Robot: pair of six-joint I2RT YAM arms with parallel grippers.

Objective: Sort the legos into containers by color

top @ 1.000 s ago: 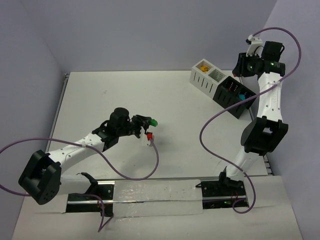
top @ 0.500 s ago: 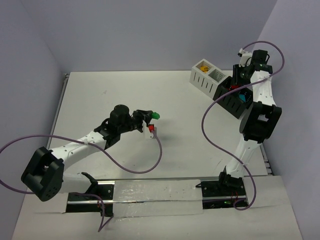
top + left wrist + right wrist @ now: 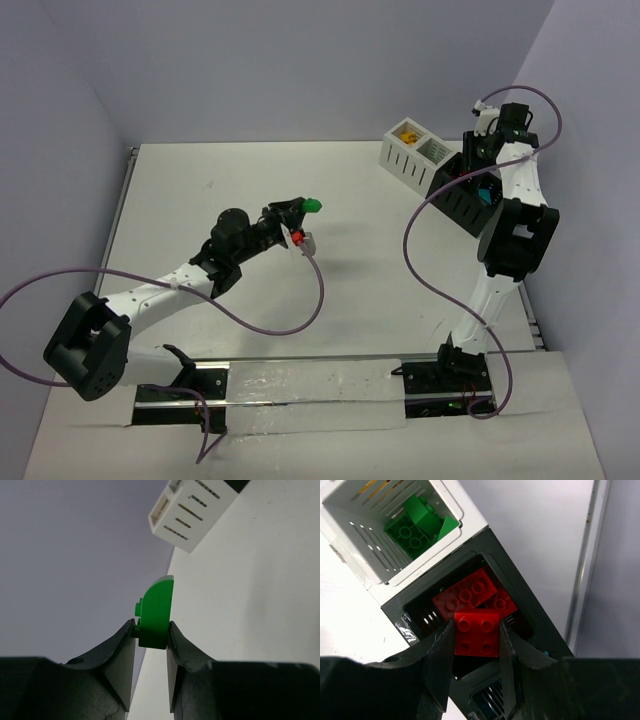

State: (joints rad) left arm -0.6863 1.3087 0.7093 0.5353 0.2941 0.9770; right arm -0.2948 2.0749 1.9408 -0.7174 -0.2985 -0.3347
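My left gripper [image 3: 303,210] is shut on a green lego [image 3: 312,205] and holds it above the middle of the table; in the left wrist view the lego [image 3: 156,607] sits pinched between the fingertips of the gripper [image 3: 151,636]. My right gripper [image 3: 477,626] is shut on a red lego [image 3: 477,642] and hovers over a black container [image 3: 512,582] holding other red legos [image 3: 467,592]. Next to it a white container [image 3: 462,512] holds green legos [image 3: 415,525]. In the top view the right gripper [image 3: 478,152] is over the row of containers.
The row runs diagonally at the back right: a white container with yellow legos [image 3: 405,135], a second white one [image 3: 432,150], then black ones [image 3: 455,200], one with a teal lego [image 3: 487,193]. The left wrist view shows a white container [image 3: 187,512] ahead. Purple cables trail from both arms.
My left gripper has risen and moved back with the green lego. My right arm has swung in over the black container with the red lego.
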